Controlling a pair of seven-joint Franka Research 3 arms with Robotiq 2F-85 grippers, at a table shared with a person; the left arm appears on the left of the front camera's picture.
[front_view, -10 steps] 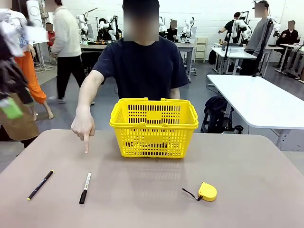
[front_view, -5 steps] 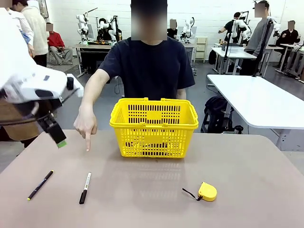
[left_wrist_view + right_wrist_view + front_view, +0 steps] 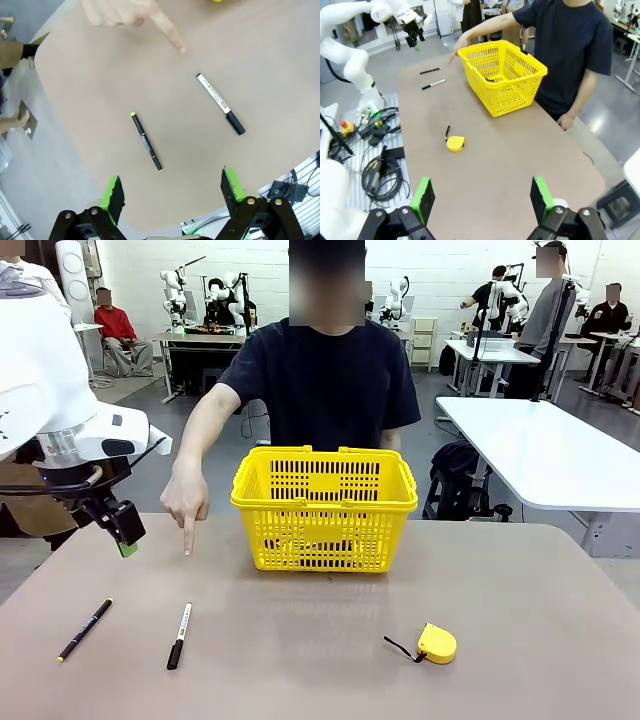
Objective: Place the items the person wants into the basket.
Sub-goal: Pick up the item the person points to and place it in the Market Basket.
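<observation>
Brown and matt, the worktop (image 3: 330, 680) stretches across a big workshop of white tables, with other people farther back. Progress looks partial: something dark lies at the bottom of the yellow basket (image 3: 322, 540), but the lattice hides too much to say what it is. The basket stands at the far middle of the worktop, right in front of the person (image 3: 320, 380). The person's hand (image 3: 187, 502) hangs beside the basket with the index finger aimed down toward the white end of the marker (image 3: 179, 635), so I judge the marker to be the thing wanted now. It lies flat on the near left, untouched, with its black cap toward the robot. Left of it, apart, lies a thin black pen (image 3: 85, 629), and a yellow tape measure (image 3: 436, 643) sits well to the right. The left fingers (image 3: 113, 194) are spread wide with nothing between them, hovering above the worktop's left side, over the pen and marker. The right fingers (image 3: 423, 196) are likewise apart and empty, high and far from the things. Left to do: grasp the marker, carry it over and drop it in the basket.
</observation>
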